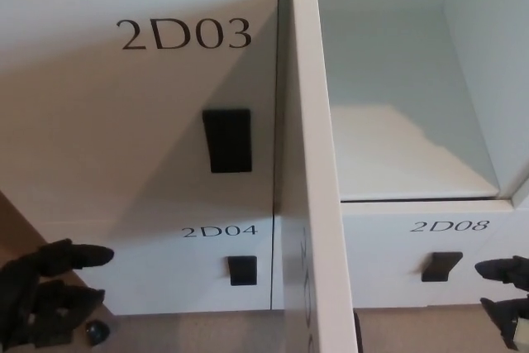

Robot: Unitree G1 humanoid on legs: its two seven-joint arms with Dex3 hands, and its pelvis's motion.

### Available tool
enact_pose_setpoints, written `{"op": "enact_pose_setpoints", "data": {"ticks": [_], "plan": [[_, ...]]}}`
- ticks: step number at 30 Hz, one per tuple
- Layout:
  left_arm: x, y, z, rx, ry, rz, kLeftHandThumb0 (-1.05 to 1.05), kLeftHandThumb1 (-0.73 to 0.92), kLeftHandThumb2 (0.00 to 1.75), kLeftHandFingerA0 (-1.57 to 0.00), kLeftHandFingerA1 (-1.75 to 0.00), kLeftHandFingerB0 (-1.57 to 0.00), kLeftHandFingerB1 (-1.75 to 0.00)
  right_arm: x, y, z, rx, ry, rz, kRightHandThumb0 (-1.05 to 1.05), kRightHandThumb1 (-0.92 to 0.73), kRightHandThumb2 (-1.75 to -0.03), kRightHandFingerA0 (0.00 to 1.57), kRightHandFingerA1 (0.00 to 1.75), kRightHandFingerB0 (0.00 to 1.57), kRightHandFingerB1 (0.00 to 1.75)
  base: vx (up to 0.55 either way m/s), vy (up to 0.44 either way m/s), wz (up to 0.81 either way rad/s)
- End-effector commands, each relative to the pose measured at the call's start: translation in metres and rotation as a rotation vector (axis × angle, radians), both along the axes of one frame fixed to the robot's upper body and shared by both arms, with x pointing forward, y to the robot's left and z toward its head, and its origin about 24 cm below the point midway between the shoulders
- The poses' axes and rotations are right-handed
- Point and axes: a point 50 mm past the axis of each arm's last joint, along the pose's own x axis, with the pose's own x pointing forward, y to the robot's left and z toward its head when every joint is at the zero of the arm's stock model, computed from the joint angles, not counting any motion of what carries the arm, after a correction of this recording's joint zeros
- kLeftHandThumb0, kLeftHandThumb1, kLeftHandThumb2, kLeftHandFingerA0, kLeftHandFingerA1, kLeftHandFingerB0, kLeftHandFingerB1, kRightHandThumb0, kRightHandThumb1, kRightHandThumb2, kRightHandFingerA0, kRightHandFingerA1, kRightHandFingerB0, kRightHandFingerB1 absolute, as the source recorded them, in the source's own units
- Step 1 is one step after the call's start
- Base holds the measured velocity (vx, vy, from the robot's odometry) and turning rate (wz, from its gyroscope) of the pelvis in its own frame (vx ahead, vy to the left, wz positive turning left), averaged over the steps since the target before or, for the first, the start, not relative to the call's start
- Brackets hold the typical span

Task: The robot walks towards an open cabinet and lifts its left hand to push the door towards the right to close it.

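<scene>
Straight ahead stands a bank of white cabinets [99, 171], seen from above at close range. Open door [312, 204] sticks out toward the camera, edge-on, running from upper centre down to the bottom edge of the head view. Some dark lettering shows on its left face low down, too foreshortened to read.

Right of the door: the open compartment [405, 97], pale inside, with a bare shelf floor and a shadow falling across it. Below it, a shut door marked 2D08 [450, 226] with a black handle [441, 266] under the label.

Left of the open door: a shut door marked 2D03 [183, 34], with a black rectangular handle [227, 140] near its right edge. Beneath that, a smaller door marked 2D04 [219, 231] with a small black handle [242, 270].

Left hand [45, 291] sits low in the bottom left corner, in front of the 2D04 door, well apart from the open door. Fingers spread, pointing right, holding nothing. A small dark round object [97, 333] lies on the tan floor [198, 332] just beside it; cannot tell what it is.

Right hand [508, 295] only partly shows at the bottom right edge, near the 2D08 handle but not touching it. Two black fingertips [496, 269] point left with a gap between them, nothing held.
</scene>
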Motion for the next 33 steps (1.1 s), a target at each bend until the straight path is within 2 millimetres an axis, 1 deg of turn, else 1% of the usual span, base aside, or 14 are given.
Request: {"op": "enact_pose_setpoints", "data": {"ticks": [1,2,3,4,5,7,9,10,11,12,16,30,31,33], "plan": [[-0.052,-0.036,0.090,-0.151,0.180,-0.875,-0.49,0.49,0.87,-0.57,-0.58,-0.55,-0.55,-0.066,-0.030,0.036,0.046,-0.025,0.039,-0.36,-0.71,-0.62,0.65,0.44,0.57,0.41,0.00,0.000,0.00],[-0.056,-0.039,0.097,-0.146,0.206,-0.940,-0.49,0.49,0.87,-0.57,-0.58,-0.55,-0.55,-0.074,-0.032,0.039,0.047,-0.023,0.042,-0.36,-0.71,-0.62,0.65,0.44,0.57,0.41,0.00,0.000,0.00],[-0.063,-0.042,0.103,-0.132,0.238,-1.014,-0.53,0.59,0.59,-0.62,-0.44,-0.62,-0.40,-0.089,-0.035,0.040,0.074,-0.015,0.032,-0.34,-0.72,-0.62,0.66,0.46,0.57,0.43,0.00,0.000,0.00],[-0.068,-0.045,0.107,-0.124,0.261,-1.065,-0.53,0.59,0.59,-0.62,-0.44,-0.62,-0.40,-0.098,-0.036,0.041,0.093,-0.010,0.024,-0.34,-0.72,-0.62,0.66,0.46,0.57,0.43,0.00,0.000,0.00],[-0.068,-0.045,0.107,-0.124,0.261,-1.065,-0.53,0.59,0.59,-0.62,-0.44,-0.62,-0.40,-0.098,-0.036,0.041,0.093,-0.010,0.024,-0.34,-0.72,-0.62,0.66,0.46,0.57,0.43,0.00,0.000,0.00],[-0.076,-0.052,0.114,-0.121,0.330,-1.149,-0.54,0.61,0.59,-0.60,-0.43,-0.63,-0.40,-0.116,-0.040,0.039,0.135,0.014,-0.015,-0.37,-0.70,-0.62,0.67,0.49,0.59,0.45,0.00,0.000,0.00],[-0.083,-0.066,0.120,-0.135,0.384,-1.263,-0.55,0.62,0.59,-0.63,-0.45,-0.64,-0.40,-0.126,-0.050,0.032,0.120,0.053,-0.052,-0.40,-0.68,-0.61,0.70,0.52,0.57,0.43,0.00,0.000,0.00],[-0.083,-0.066,0.120,-0.135,0.384,-1.263,-0.55,0.62,0.59,-0.63,-0.45,-0.64,-0.40,-0.126,-0.050,0.032,0.120,0.053,-0.052,-0.40,-0.68,-0.61,0.70,0.52,0.57,0.43,0.00,0.000,0.00],[-0.085,-0.074,0.122,-0.138,0.405,-1.321,-0.55,0.62,0.59,-0.64,-0.46,-0.66,-0.41,-0.130,-0.054,0.028,0.111,0.067,-0.066,-0.40,-0.69,-0.61,0.70,0.50,0.57,0.44,0.00,0.000,0.00],[-0.085,-0.074,0.122,-0.138,0.405,-1.321,-0.55,0.62,0.59,-0.64,-0.46,-0.66,-0.41,-0.130,-0.054,0.028,0.111,0.067,-0.066,-0.40,-0.69,-0.61,0.70,0.50,0.57,0.44,0.00,0.000,0.00],[-0.086,-0.098,0.129,-0.151,0.416,-1.453,-0.55,0.61,0.59,-0.68,-0.50,-0.67,-0.41,-0.136,-0.055,0.028,0.110,0.086,-0.081,-0.38,-0.68,-0.61,0.71,0.52,0.58,0.44,0.00,0.000,0.00],[-0.089,-0.102,0.133,-0.155,0.442,-1.464,-0.55,0.61,0.59,-0.68,-0.50,-0.67,-0.41,-0.138,-0.054,0.030,0.117,0.091,-0.082,-0.38,-0.68,-0.61,0.71,0.52,0.58,0.44,0.00,0.000,0.00],[-0.085,-0.108,0.137,-0.141,0.436,-1.486,-0.56,0.62,0.59,-0.67,-0.51,-0.69,-0.42,-0.136,-0.052,0.032,0.122,0.082,-0.074,-0.38,-0.69,-0.61,0.74,0.57,0.62,0.46,0.00,0.000,0.00],[-0.083,-0.112,0.139,-0.130,0.431,-1.503,-0.56,0.62,0.59,-0.67,-0.51,-0.69,-0.42,-0.134,-0.050,0.033,0.125,0.074,-0.068,-0.38,-0.69,-0.61,0.74,0.57,0.62,0.46,0.00,0.000,0.00]]}}
